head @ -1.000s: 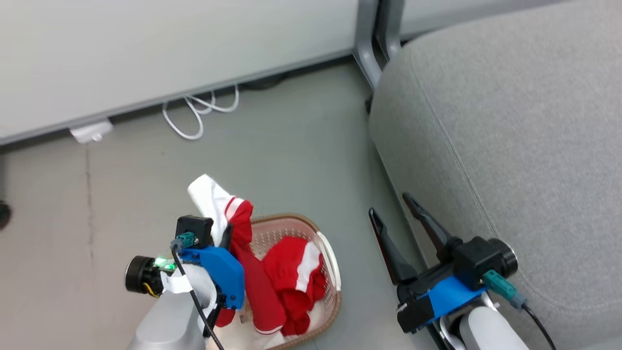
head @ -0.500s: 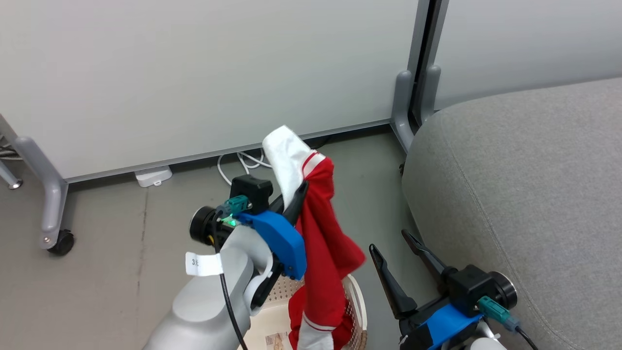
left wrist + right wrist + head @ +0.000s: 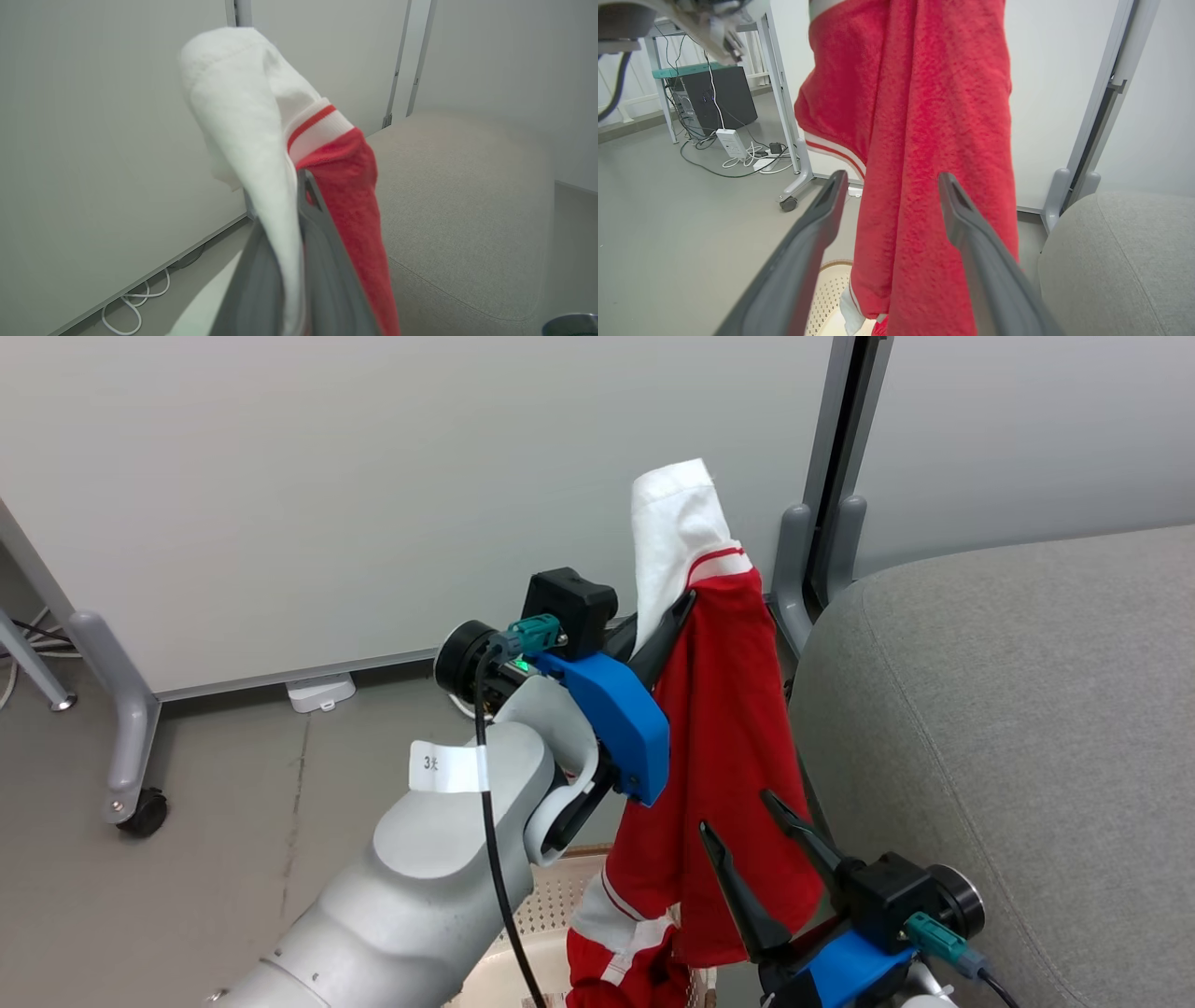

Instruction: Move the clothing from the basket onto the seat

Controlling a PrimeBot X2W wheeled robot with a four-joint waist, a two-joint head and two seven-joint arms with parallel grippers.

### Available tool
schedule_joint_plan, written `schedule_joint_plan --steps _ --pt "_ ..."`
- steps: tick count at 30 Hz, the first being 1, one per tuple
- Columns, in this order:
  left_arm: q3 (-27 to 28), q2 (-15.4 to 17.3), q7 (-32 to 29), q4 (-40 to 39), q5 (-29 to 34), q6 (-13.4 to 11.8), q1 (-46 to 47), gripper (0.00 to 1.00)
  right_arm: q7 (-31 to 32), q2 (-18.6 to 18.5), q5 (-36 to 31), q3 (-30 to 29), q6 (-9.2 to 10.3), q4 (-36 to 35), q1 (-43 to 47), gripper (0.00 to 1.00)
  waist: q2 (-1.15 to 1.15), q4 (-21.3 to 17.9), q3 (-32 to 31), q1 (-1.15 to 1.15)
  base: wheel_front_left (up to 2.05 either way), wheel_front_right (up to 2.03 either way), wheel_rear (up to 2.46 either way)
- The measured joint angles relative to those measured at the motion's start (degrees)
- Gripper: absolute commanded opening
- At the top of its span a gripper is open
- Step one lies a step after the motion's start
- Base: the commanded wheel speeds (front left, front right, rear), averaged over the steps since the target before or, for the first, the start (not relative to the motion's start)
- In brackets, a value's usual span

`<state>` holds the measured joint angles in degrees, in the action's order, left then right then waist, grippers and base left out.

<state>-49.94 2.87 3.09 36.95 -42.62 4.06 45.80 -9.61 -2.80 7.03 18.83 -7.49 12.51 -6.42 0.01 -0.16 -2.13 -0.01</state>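
My left gripper is shut on the clothing, a red garment with a white top end that hangs down from the fingers, well above the basket. The pinch shows in the left wrist view, white fabric on one side of the fingers and red on the other. The basket sits on the floor below, and red and white fabric reaches into it. My right gripper stands open beside the hanging cloth, its fingers apart in front of it. The grey seat is to the right.
A white partition wall stands behind, with grey posts and a castor foot on the floor at left. Its upright post rises just beyond the seat. Cables, a power strip and a black computer case lie off to the left.
My left arm has lifted the garment up out of the basket and towards the seat. The head camera has tilted up. The right gripper has stayed open.
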Motion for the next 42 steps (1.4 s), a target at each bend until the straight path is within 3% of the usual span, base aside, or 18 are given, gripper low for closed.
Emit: schedule_joint_plan --steps 7,23,42 --pt "-3.82 0.0 0.01 -0.23 -3.32 -1.56 2.0 0.0 0.21 0.0 0.08 0.24 0.0 -0.22 0.09 1.0 0.0 -0.37 -0.15 0.01 0.0 0.0 0.0" --pt "-8.8 0.0 1.8 2.68 -8.48 -2.54 3.82 0.0 0.76 0.0 0.41 -0.2 0.0 0.43 -0.24 1.0 0.0 -0.5 0.4 0.01 0.0 0.0 0.0" --pt "-13.85 0.0 2.99 3.2 -13.19 -3.54 6.04 0.0 1.37 -0.01 7.33 6.22 0.0 16.51 -14.8 1.0 0.0 0.86 1.1 0.01 0.0 0.0 0.0"
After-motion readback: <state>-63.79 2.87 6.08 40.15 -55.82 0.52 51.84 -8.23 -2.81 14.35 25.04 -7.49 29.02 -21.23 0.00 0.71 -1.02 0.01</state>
